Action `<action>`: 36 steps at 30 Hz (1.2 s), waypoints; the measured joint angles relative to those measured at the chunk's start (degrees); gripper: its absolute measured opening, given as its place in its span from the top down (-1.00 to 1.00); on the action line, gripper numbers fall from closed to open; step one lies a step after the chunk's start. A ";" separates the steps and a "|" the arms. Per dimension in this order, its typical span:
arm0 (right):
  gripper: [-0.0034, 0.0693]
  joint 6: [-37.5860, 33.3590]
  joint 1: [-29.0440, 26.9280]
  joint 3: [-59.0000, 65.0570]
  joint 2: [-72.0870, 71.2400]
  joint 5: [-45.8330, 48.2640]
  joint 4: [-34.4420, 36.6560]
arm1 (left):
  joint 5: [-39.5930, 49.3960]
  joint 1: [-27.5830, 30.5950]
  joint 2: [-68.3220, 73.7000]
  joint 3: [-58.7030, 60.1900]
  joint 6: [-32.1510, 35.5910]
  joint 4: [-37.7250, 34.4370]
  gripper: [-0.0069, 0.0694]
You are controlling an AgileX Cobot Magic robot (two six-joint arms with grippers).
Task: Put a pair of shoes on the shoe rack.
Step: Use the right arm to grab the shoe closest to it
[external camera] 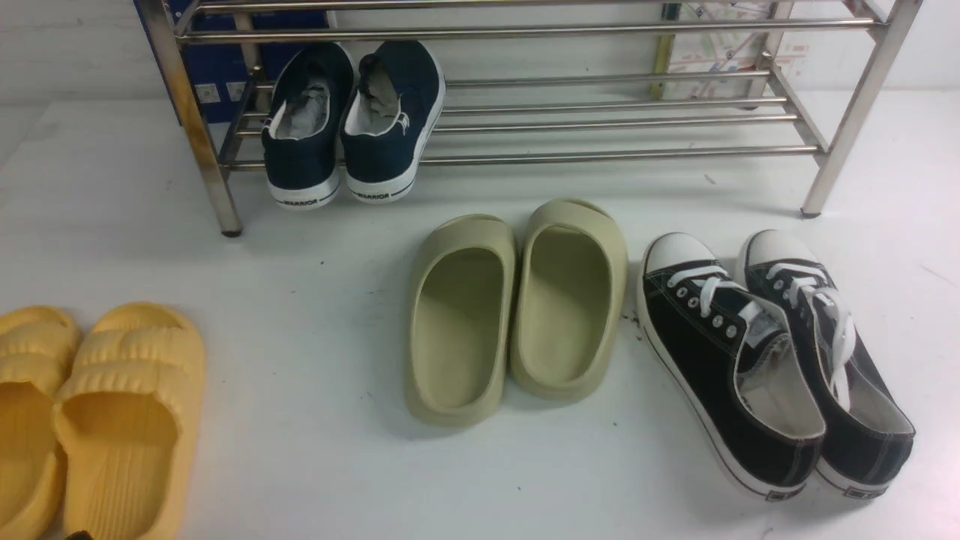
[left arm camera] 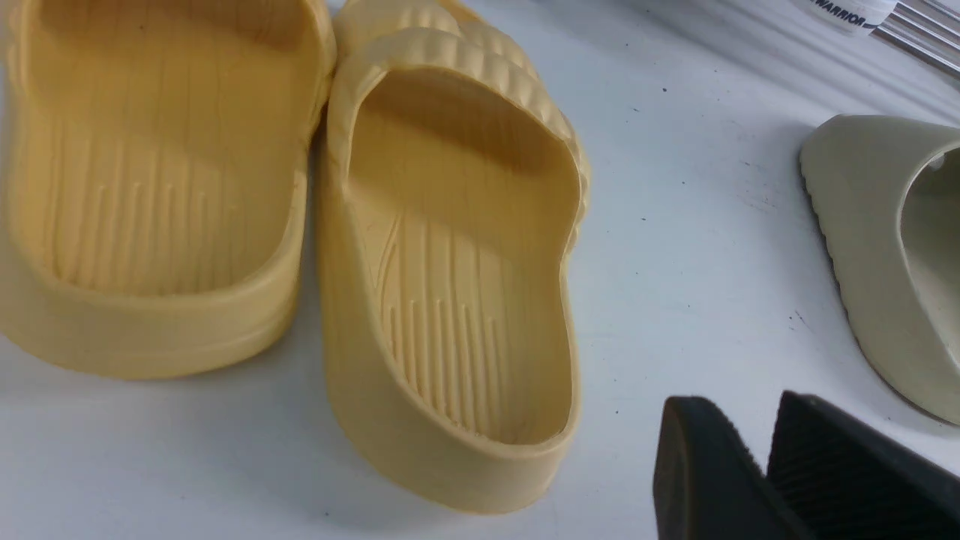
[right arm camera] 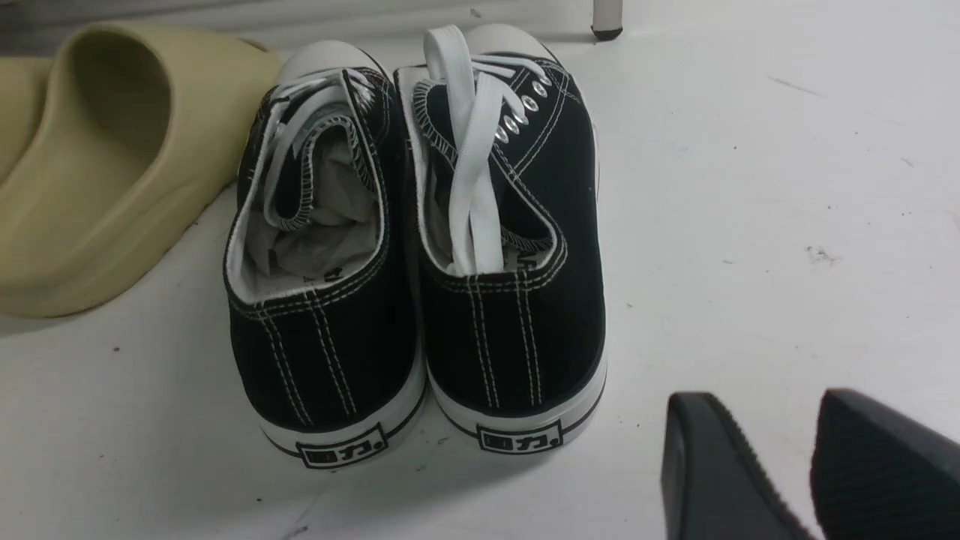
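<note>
The pair of shoes, two black canvas sneakers [external camera: 757, 360] with white laces and toe caps, stands side by side on the white floor at the front right, toes toward the shoe rack [external camera: 600, 120]. In the right wrist view their heels [right arm camera: 420, 330] face me, and my right gripper [right arm camera: 757, 401] hangs open and empty behind the right heel, apart from it. My left gripper [left arm camera: 739, 405] hovers over bare floor beside a yellow slipper [left arm camera: 457, 262], its jaws a little apart with nothing between them. Neither gripper shows in the front view.
Navy sneakers [external camera: 345, 120] marked WARRIOR lean on the rack's lower bars at the left. Olive-green slippers [external camera: 517, 307] lie mid-floor, close to the left black sneaker. Yellow slippers [external camera: 97, 420] sit at the front left. The rack's right leg [external camera: 847, 127] stands beyond the black sneakers.
</note>
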 joint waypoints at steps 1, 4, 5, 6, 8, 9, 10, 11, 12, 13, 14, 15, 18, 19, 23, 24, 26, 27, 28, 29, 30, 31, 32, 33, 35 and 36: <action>0.23 0.00 0.00 0.00 0.00 0.00 0.00 | 0.00 0.00 0.00 0.00 0.00 0.00 0.39; 0.23 0.00 0.00 0.00 0.00 0.00 0.00 | 0.00 0.00 0.00 0.00 0.00 0.00 0.39; 0.23 0.00 0.00 0.00 0.00 0.00 0.00 | 0.00 0.00 0.00 0.00 0.00 0.00 0.39; 0.23 0.00 0.00 0.00 0.00 0.00 0.00 | 0.00 0.00 0.00 0.00 0.00 0.00 0.39; 0.23 0.00 0.00 0.00 0.00 0.00 0.00 | 0.00 0.00 0.00 0.00 0.00 0.00 0.39; 0.23 0.00 0.00 0.00 0.00 0.00 0.00 | 0.00 0.00 0.00 0.00 0.00 0.00 0.39; 0.23 0.00 0.00 0.00 0.00 0.00 0.00 | 0.00 0.00 0.00 0.00 0.00 0.00 0.39; 0.23 0.00 0.00 0.00 0.00 0.00 0.00 | 0.00 0.00 0.00 0.00 0.00 0.00 0.38; 0.23 0.00 0.00 0.00 0.00 0.00 0.00 | 0.00 0.00 0.00 0.00 0.00 0.00 0.38; 0.23 0.00 0.00 0.00 0.00 0.00 0.00 | 0.00 0.00 0.00 0.00 0.00 0.00 0.38; 0.23 0.00 0.00 0.00 0.00 0.00 0.00 | 0.00 0.00 0.00 0.00 0.00 0.00 0.37; 0.23 0.00 0.00 0.00 0.00 0.00 0.00 | 0.00 0.00 0.00 0.00 0.00 0.00 0.37; 0.23 0.00 0.00 0.00 0.00 0.00 0.00 | 0.00 0.00 0.00 0.00 0.00 0.00 0.36; 0.23 0.00 0.00 0.00 0.00 0.00 0.00 | 0.00 0.00 0.00 0.00 0.00 0.00 0.36; 0.23 0.00 0.00 0.00 0.00 0.00 0.00 | 0.00 0.00 0.00 0.00 0.00 0.00 0.35; 0.23 0.00 0.00 0.00 0.00 0.00 0.00 | 0.00 0.00 0.00 0.00 0.00 0.00 0.34; 0.23 0.00 0.00 0.00 0.00 0.00 0.00 | 0.00 0.00 0.00 0.00 0.00 0.00 0.34; 0.23 0.00 0.00 0.00 0.00 0.00 0.00 | 0.00 0.00 0.00 0.00 0.00 0.00 0.34; 0.23 0.00 0.00 0.00 0.00 0.00 0.00 | 0.00 0.00 0.00 0.00 0.00 0.00 0.34; 0.23 0.00 0.00 0.00 0.00 0.00 0.00 | 0.00 0.00 0.00 0.00 0.00 0.00 0.33; 0.23 0.00 0.00 0.00 0.00 0.00 0.00 | 0.00 0.00 0.00 0.00 0.00 0.00 0.33; 0.23 0.00 0.00 0.00 0.00 0.00 0.00 | 0.00 0.00 0.00 0.00 0.00 0.00 0.33; 0.23 0.00 0.00 0.00 0.00 0.00 0.00 | 0.00 0.00 0.00 0.00 0.00 0.00 0.33; 0.23 0.00 0.00 0.00 0.00 0.00 0.00 | 0.00 0.00 0.00 0.00 0.00 0.00 0.33; 0.23 0.00 0.00 0.00 0.00 0.00 0.00 | 0.00 0.00 0.00 0.00 0.00 0.00 0.32; 0.23 0.00 0.00 0.00 0.00 0.00 0.00 | 0.00 0.00 0.00 0.00 0.00 0.00 0.32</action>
